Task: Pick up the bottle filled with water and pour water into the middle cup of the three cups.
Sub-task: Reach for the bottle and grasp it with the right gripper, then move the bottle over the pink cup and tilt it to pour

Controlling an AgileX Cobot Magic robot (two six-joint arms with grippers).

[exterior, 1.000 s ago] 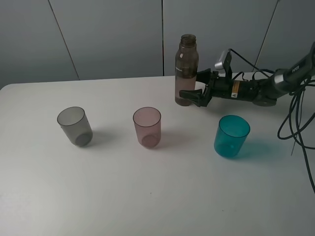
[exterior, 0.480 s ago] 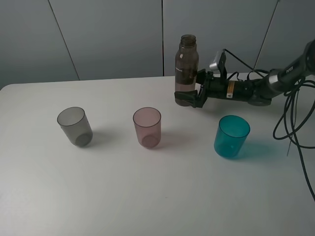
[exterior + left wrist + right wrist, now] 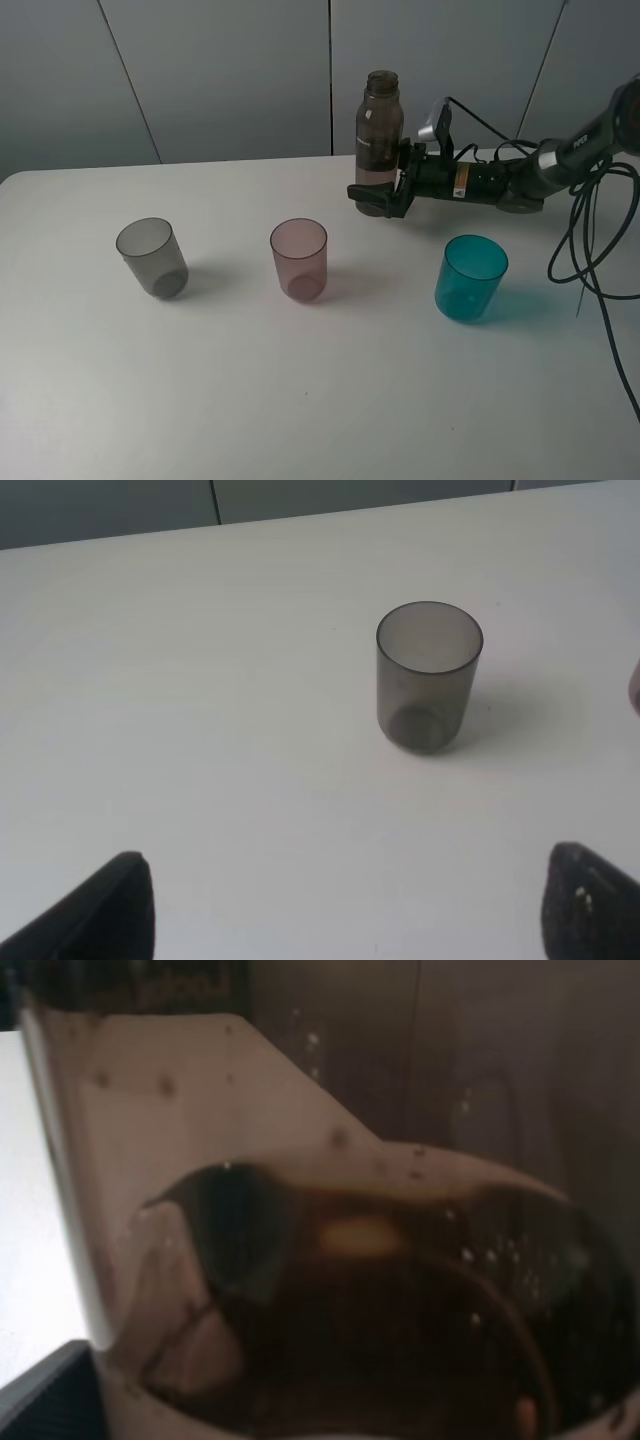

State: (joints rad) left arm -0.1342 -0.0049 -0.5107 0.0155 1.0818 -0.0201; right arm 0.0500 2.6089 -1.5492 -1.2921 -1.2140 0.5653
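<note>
The upright bottle (image 3: 380,125) is bracketed near its base by the wide-open right gripper (image 3: 378,188), while the left gripper (image 3: 350,912) is held wide above the worktop (image 3: 300,400).

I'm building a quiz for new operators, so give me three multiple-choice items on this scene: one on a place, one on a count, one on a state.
1. The pink cup stands: A) between the grey cup and the teal cup; B) leftmost in the row; C) rightmost in the row.
2. Cups in view: A) two; B) three; C) four.
3. The bottle is: A) lying down; B) upright, capped; C) upright, uncapped.
Key: 1 A, it is mid-row; 2 B, grey, pink and teal; 3 C, its threaded neck is bare.
</note>
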